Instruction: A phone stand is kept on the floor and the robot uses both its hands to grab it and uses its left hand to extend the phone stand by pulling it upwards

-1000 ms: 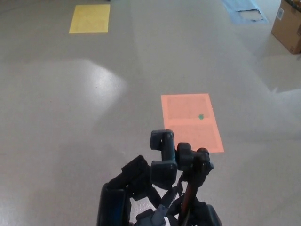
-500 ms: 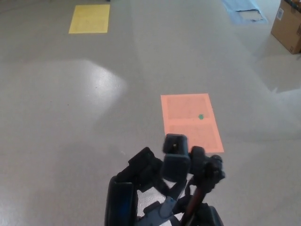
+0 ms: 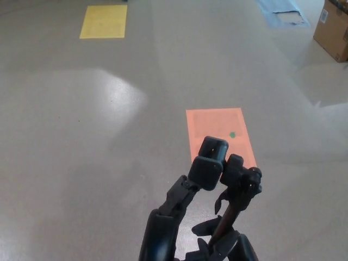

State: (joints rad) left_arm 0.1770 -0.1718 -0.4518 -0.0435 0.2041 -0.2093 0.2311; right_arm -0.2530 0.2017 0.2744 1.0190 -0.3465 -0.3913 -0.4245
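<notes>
One left hand is grasping one stand at its top; two floor patches are lying at 12 and 10 o'clock.

Speckled grey floor with flat coloured patches.
An orange rectangle lies near centre, a yellow one far left, a blue sheet and cardboard box far right.

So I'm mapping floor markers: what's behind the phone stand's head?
An orange floor patch with a small green dot lies behind the phone stand; the stand and left hand cover its lower edge.
</notes>
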